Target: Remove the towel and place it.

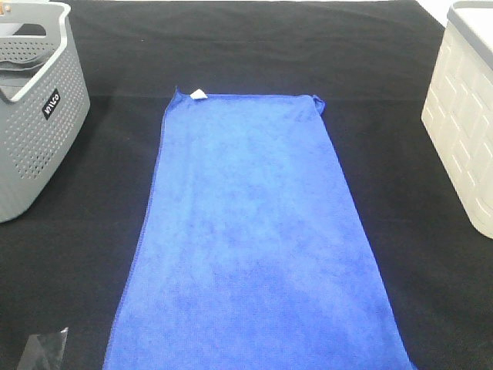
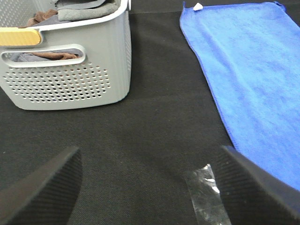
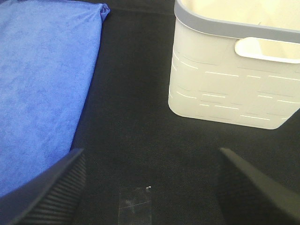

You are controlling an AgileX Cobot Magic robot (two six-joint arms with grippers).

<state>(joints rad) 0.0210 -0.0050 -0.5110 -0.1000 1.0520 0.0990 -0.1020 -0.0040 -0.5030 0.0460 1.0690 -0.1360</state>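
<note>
Since your left gripper (image 2: 147,187) and right gripper (image 3: 150,185) hang spread and empty, grabbing the flat royal-blue microfibre towel (image 1: 254,239) mid-panel could bunch it

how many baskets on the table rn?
2. The grey perforated basket sits at the far left, holding cloths. The white basket sits at the far right. The blue towel lies flat between them. Both are cut off by the frame; nothing else looks hidden.
</note>
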